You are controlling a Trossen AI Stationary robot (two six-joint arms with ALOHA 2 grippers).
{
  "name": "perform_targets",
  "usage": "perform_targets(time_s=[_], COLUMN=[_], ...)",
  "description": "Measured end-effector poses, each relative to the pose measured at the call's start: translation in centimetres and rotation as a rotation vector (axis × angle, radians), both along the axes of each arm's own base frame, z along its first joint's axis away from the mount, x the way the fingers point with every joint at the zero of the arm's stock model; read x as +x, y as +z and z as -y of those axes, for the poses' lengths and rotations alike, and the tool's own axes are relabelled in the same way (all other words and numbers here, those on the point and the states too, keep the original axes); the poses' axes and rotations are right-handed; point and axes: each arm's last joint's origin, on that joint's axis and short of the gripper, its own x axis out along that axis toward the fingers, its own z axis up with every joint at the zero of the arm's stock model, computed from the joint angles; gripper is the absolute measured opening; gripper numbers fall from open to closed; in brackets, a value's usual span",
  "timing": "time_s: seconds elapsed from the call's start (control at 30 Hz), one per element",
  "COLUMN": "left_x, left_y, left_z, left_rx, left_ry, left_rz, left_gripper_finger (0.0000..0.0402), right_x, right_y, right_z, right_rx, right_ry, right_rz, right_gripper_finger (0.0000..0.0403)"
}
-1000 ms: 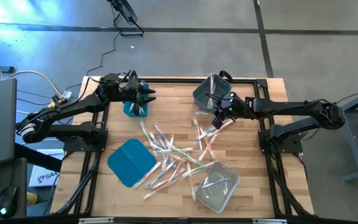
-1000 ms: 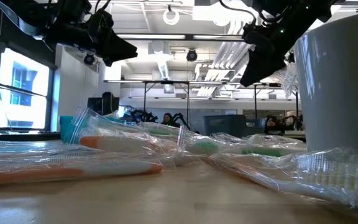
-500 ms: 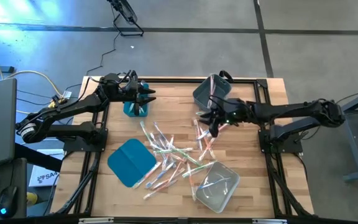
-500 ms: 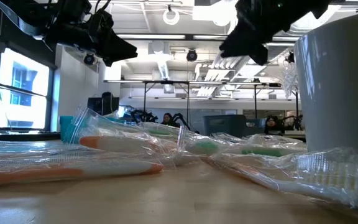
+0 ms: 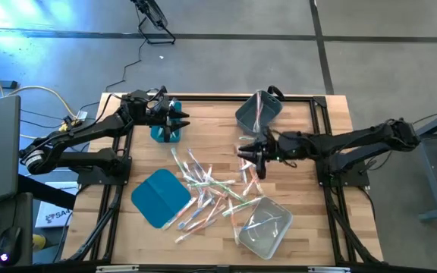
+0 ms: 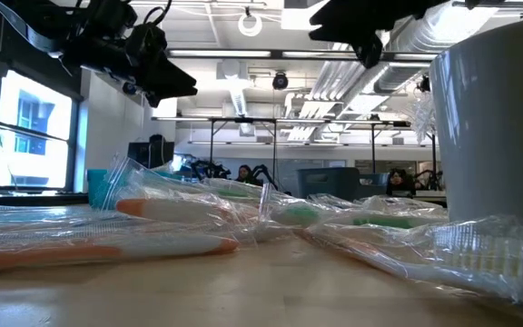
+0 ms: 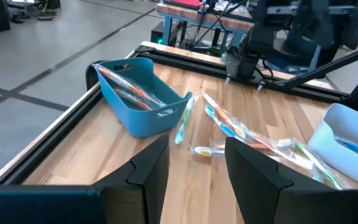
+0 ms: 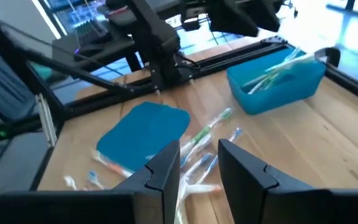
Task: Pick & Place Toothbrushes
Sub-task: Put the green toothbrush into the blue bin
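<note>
Several toothbrushes [image 5: 211,189] in clear wrappers lie scattered on the wooden table's middle, and they fill the foreground of the low view [image 6: 180,213]. More toothbrushes lie in the teal bin [image 5: 164,133] at the far left and in the grey bin [image 5: 258,112] at the far middle. My left gripper [image 5: 180,121] hovers open just above the teal bin, its fingers [image 7: 154,162] apart with nothing between. My right gripper [image 5: 253,158] hangs closed above the pile's right end, aimed at the teal bin [image 8: 278,81]. Its fingers [image 8: 166,165] hold a toothbrush.
A flat teal lid [image 5: 160,197] lies near the table's left front. A clear bin [image 5: 264,226] holding a toothbrush or two sits at the near right. The dark table frame [image 5: 321,121] runs round the wooden top.
My right gripper has swung from beside the grey bin toward the table's left and near side, over the toothbrush pile. It has risen and tipped up from pointing down toward level. My left gripper has stayed over the teal bin, its fingertips dipping a little.
</note>
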Motion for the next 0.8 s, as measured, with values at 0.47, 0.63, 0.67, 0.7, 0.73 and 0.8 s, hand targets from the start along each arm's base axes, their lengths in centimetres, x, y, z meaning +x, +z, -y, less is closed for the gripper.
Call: perform_targets(time_s=[0.47,0.63,0.67,0.7,0.73,0.8], left_x=[0.0,0.0,0.0,0.0,0.0,0.0], left_y=[0.0,0.0,0.0,0.0,0.0,0.0], left_z=[0.0,0.0,0.0,0.0,0.0,0.0], left_rx=[-0.003,-0.003,-0.003,-0.003,-0.003,-0.003], left_ry=[0.000,0.000,0.000,0.000,0.000,0.000], left_rz=[-0.003,-0.003,-0.003,-0.003,-0.003,-0.003], left_gripper_finger=[0.0154,0.0154,0.0154,0.0154,0.0154,0.0154], right_x=[5.5,7.2,7.5,7.9,8.1,8.6], right_y=[-1.7,-5.2,-6.0,-6.7,-7.5,-8.9], right_z=[-3.4,-3.4,-3.4,-3.3,-3.2,-3.0], right_rx=[-0.094,-0.023,0.007,0.038,0.070,0.124], right_ry=[0.029,0.171,0.198,0.214,0.219,0.212], right_rz=[-0.304,-0.424,-0.450,-0.475,-0.497,-0.539], right_gripper_finger=[0.0100,0.0100,0.0100,0.0100,0.0100,0.0100])
